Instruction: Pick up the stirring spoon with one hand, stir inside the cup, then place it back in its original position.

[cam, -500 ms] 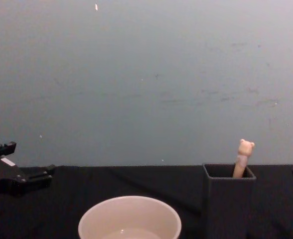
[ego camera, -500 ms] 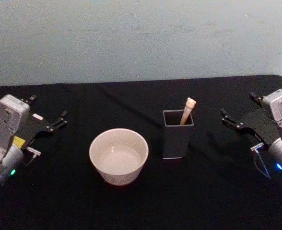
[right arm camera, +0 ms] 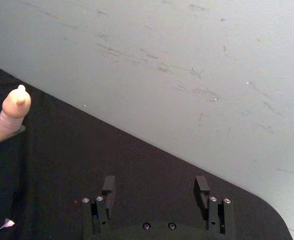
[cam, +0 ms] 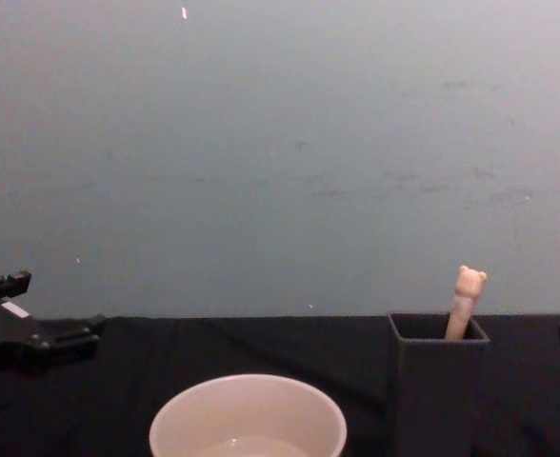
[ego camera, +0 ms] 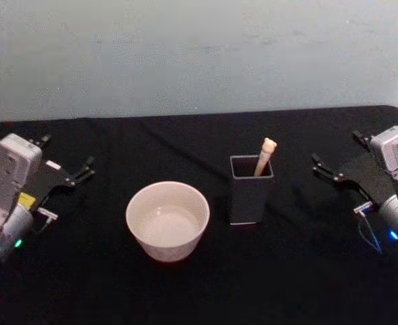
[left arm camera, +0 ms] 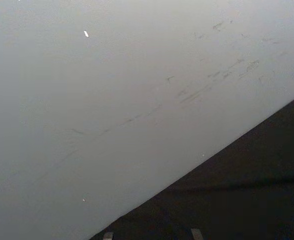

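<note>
Black-draped table (ego camera: 287, 271), scuffed pale blue-grey wall (ego camera: 185, 54) behind; cup (ego camera: 167, 220) just beside dark holder (ego camera: 251, 193), stirring spoon (ego camera: 265, 154) standing inside; left claw (ego camera: 67, 154), right claw (ego camera: 336, 147), both agape, far sides

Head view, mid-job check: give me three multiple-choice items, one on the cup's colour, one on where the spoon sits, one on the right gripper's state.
1. The cup is: A cream-white; B blue; C red.
2. The stirring spoon is: A in the cup; B standing in the dark grey holder; C lying beside the cup.
3. The right gripper is: A shut on the spoon; B shut, empty; C open, empty.
1 A, its walls are pale; 2 B, the bear-head top pokes above the holder's rim; 3 C, a bare gap separates its fingers.
</note>
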Controlling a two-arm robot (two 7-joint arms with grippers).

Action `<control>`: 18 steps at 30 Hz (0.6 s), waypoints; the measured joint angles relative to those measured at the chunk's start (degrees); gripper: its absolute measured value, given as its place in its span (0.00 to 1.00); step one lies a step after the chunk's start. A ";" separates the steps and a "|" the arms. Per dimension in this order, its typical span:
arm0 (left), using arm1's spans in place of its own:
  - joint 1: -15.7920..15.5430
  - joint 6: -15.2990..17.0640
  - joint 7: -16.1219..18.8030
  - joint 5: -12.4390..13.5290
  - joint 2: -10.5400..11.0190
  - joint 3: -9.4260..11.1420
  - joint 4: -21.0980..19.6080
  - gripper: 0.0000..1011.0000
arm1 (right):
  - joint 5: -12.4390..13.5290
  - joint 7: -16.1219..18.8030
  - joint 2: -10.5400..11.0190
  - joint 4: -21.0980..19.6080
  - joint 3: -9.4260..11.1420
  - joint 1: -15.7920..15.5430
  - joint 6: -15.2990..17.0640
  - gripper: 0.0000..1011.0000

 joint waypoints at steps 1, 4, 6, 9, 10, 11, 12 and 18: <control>0.00 0.00 0.00 0.00 0.00 0.00 0.00 0.99 | 0.00 0.00 0.00 0.00 0.00 0.00 0.00 0.99; 0.00 0.00 0.00 0.00 0.00 0.00 0.00 0.99 | 0.00 0.00 0.00 0.00 0.00 0.00 -0.01 0.99; 0.00 0.00 0.00 0.00 0.00 0.00 0.00 0.99 | 0.00 0.00 0.00 0.00 0.00 0.00 0.00 0.99; 0.00 0.00 0.00 0.00 0.00 0.00 0.00 0.99 | 0.00 0.00 0.00 0.00 0.00 0.00 0.00 0.99; 0.00 0.00 0.00 0.00 0.00 0.00 0.00 0.99 | 0.00 0.00 0.00 0.00 0.00 0.00 0.00 0.99; 0.00 0.00 0.00 0.00 0.00 0.00 0.00 0.99 | 0.00 0.00 0.00 0.00 0.00 0.00 0.00 0.99; 0.00 0.00 0.00 0.00 0.00 0.00 0.00 0.99 | 0.00 0.00 0.00 0.00 0.00 0.00 0.00 0.99; 0.00 0.00 0.00 0.00 0.00 0.00 0.00 0.99 | 0.00 -0.01 0.00 0.00 0.00 0.00 0.00 0.99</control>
